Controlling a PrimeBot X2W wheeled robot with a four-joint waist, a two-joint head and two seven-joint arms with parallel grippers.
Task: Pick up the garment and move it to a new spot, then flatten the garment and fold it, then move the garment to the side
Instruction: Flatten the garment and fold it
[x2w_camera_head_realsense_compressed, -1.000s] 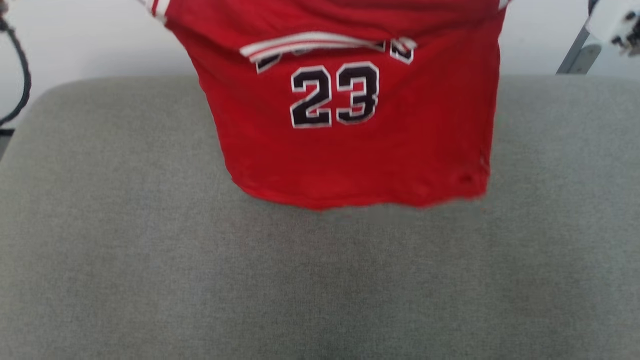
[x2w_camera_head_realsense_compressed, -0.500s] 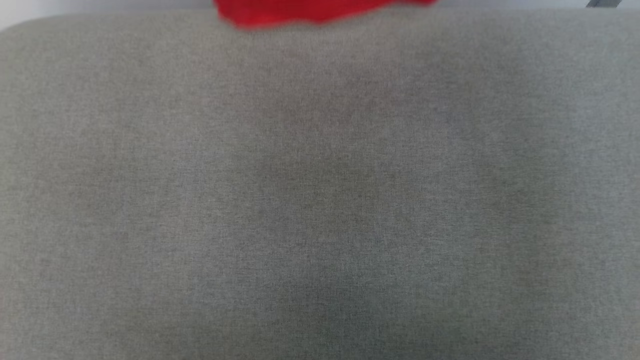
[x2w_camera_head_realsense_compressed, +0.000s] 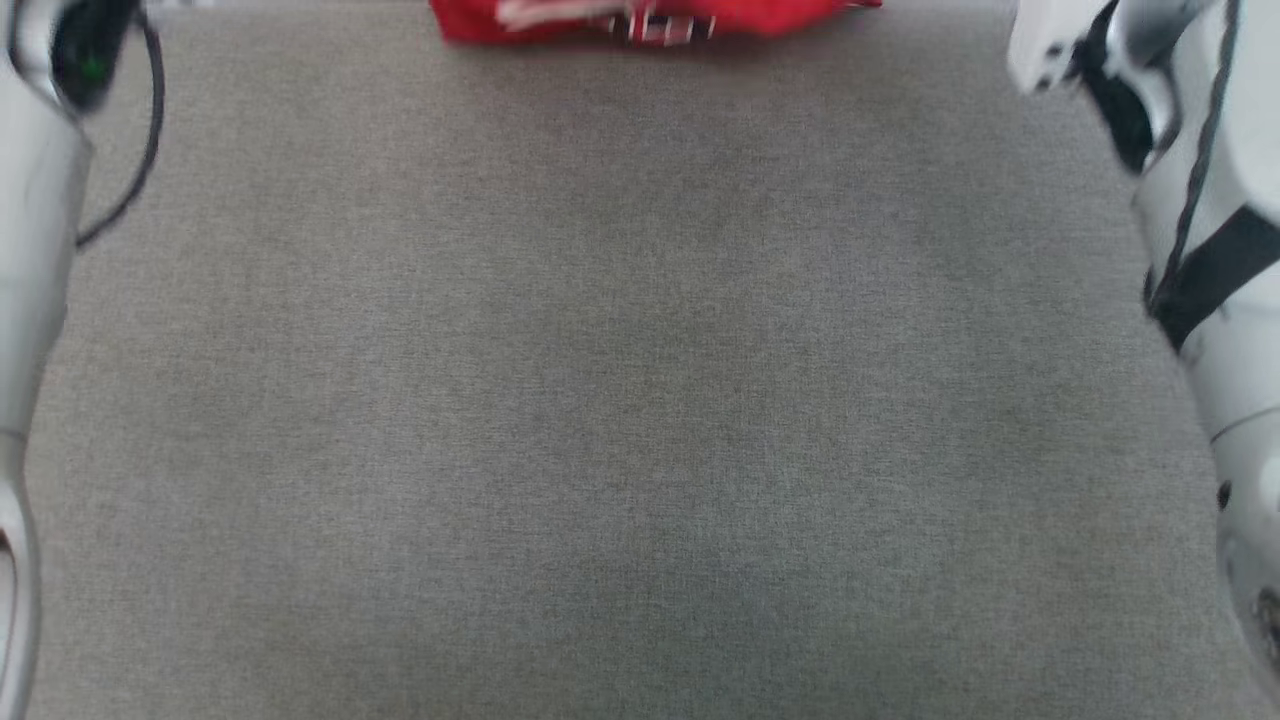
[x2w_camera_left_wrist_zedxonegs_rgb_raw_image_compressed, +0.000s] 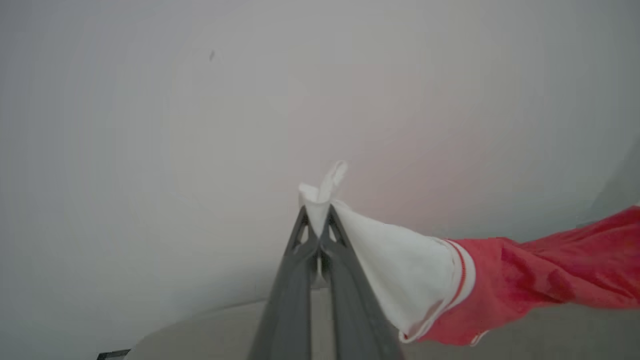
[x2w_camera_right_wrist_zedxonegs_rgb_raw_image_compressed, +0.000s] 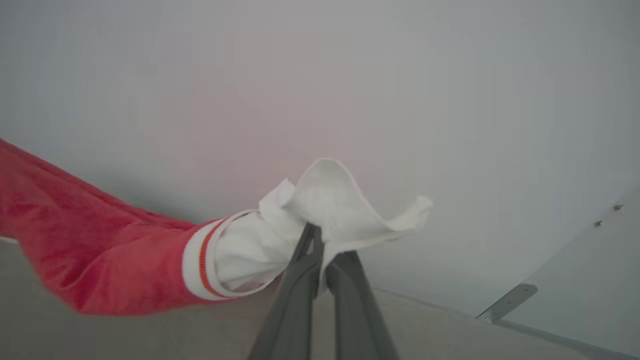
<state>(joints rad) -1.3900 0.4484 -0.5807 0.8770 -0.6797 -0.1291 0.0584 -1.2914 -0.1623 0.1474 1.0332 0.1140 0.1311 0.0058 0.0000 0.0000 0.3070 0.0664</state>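
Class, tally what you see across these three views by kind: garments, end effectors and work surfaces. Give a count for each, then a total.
Garments: 1, the red garment
End effectors: 2, the left end effector and the right end effector, each shut on a white sleeve end
Work surfaces: 1, the grey padded surface
Total: 4

Far edge of padded surface (x2w_camera_head_realsense_compressed: 640, 400): garment (x2w_camera_head_realsense_compressed: 660, 20), midway left to right.

The bench (x2w_camera_head_realsense_compressed: 640, 400) lies open across its middle and near side. The garment (x2w_camera_head_realsense_compressed: 560, 25) spans the far edge; the left arm (x2w_camera_head_realsense_compressed: 30, 250) and right arm (x2w_camera_head_realsense_compressed: 1220, 300) flank the sides; a wall (x2w_camera_left_wrist_zedxonegs_rgb_raw_image_compressed: 150, 125) rises behind.
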